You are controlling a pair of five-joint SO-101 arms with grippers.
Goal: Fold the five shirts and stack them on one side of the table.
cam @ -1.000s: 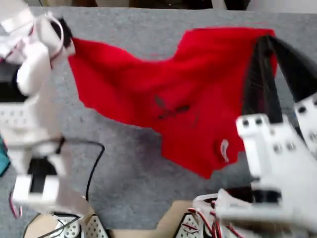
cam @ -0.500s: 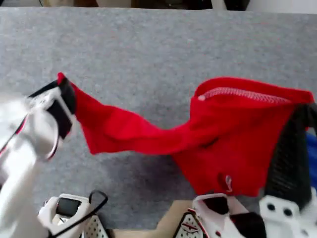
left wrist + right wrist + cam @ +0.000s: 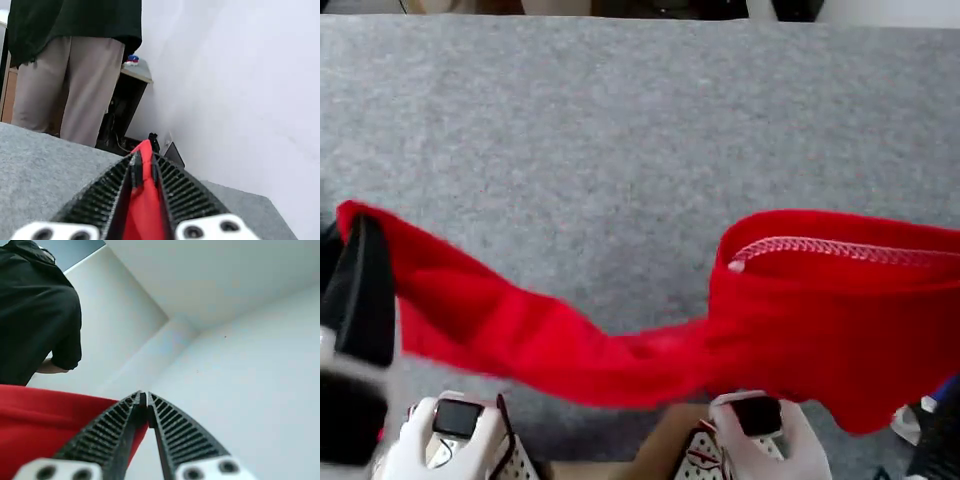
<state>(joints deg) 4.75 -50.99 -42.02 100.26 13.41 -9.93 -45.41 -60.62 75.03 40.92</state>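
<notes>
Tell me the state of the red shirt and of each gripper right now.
red shirt: unfolded, gripped at two ends, sagging in the middle above the table.
left gripper: shut on the red shirt.
right gripper: shut on the red shirt.

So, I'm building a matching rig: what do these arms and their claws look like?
The left claw and right claw each have black ribbed fingers tapering to a point, fixed to white plastic mounts with round screw holes. The arm bases are white plastic with dark panels.
</notes>
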